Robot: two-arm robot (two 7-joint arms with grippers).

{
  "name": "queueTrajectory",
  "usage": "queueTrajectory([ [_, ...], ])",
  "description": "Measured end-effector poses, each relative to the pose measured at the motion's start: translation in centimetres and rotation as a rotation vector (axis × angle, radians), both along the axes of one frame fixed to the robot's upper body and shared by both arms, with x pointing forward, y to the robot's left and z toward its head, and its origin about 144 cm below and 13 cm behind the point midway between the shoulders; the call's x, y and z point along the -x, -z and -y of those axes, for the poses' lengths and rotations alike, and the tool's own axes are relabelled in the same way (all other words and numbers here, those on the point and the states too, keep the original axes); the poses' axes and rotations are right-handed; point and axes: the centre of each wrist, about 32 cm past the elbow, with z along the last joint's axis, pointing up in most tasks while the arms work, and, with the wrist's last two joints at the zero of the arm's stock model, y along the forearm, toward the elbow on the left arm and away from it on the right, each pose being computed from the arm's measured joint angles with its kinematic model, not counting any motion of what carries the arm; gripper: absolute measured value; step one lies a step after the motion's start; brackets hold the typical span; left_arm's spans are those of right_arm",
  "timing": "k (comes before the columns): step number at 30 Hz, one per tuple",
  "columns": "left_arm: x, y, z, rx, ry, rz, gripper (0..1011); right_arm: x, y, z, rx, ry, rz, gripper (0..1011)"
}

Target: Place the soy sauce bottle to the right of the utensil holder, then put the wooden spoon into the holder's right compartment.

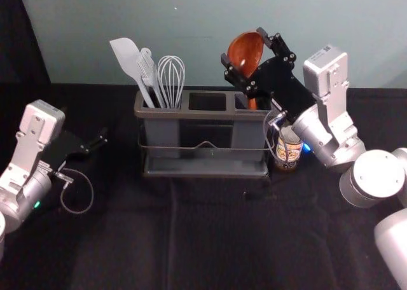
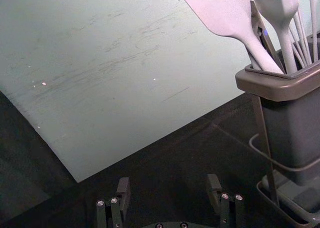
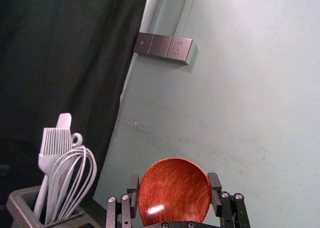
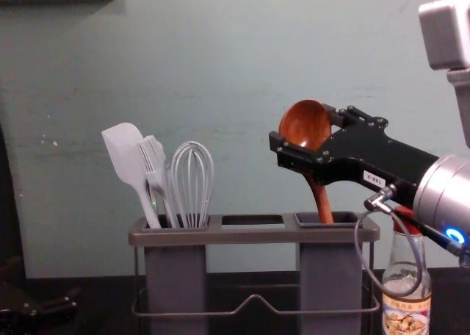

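One bottle [image 4: 406,317] is set right of holder [image 4: 253,236]; spoon [image 4: 321,199] inside, gripped by right gripper [image 3: 174,179], must be released; open left gripper [image 2: 168,180] is parked left.

Right pincer [image 1: 242,44] was raised ahead, reaching inward, jaws gripping; left pincer [image 1: 95,142] was lower left, jaws parted.
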Motion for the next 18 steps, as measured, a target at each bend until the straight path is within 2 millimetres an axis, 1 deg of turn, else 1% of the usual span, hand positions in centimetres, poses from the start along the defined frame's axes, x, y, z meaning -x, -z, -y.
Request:
queueTrajectory([
  [18,0.00,0.00,0.00,0.000,0.000,0.000,1005,0.66,0.95,0.18,0.006,0.002,-0.025,842],
])
